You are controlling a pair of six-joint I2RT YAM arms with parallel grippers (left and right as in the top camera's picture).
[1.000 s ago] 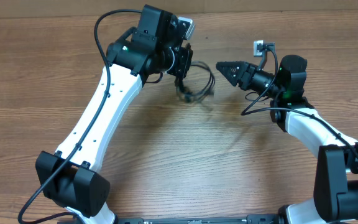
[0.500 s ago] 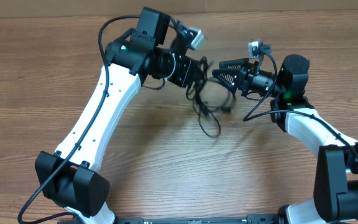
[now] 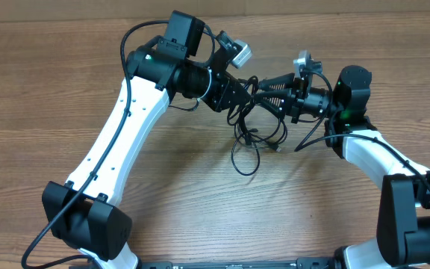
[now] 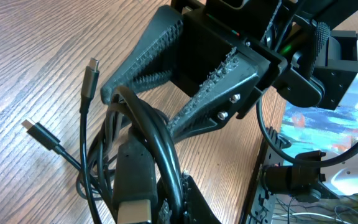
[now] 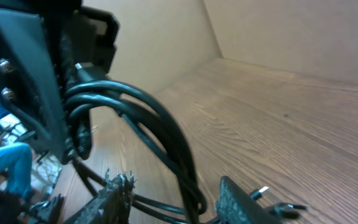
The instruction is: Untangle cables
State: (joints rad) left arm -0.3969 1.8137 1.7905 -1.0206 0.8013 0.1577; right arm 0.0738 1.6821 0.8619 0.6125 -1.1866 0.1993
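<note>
The cables are thin black cords in a tangled bundle, lifted at the top, with loops hanging in the air above the table. My left gripper is shut on the top of the bundle, next to a large flat plug. Two small plugs dangle on loose ends. My right gripper faces it from the right. Its fingers stand apart on both sides of the cable loop, with gaps showing. In the left wrist view the right gripper straddles the loop.
The wooden table lies under both arms. Thick black arm cables loop beside the right arm. Past the table's edge in the left wrist view sit a power strip and clutter. A plain wall rises behind the table.
My left gripper has carried the bundle to the right and up, and the loops now hang lower. My right gripper has moved left onto the bundle, and its jaws have narrowed around it.
</note>
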